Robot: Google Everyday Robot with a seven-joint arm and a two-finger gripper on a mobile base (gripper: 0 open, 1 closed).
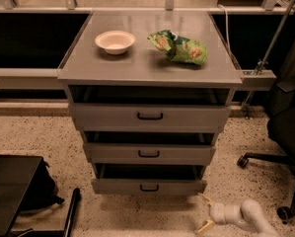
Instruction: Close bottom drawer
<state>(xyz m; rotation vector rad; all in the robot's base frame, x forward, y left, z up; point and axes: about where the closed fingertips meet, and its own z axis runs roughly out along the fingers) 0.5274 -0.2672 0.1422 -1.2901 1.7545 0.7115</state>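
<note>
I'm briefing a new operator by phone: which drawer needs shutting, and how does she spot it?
Find the grey cabinet carrying a white bowl and a green bag. The bottom drawer is the lowest of its three open drawers, with the hand low at its right. Its pull handle is the smallest.

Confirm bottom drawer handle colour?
Black handle on the grey bottom drawer; camera view. Gripper low, beside it, touching it.

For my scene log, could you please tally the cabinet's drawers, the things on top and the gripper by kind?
Drawers: 3 (top drawer, middle drawer, bottom drawer), all ajar
Bowl: 1
Snack bag: 1
Gripper: 1, open, near the floor right of the bottom drawer
Total: 6
</note>
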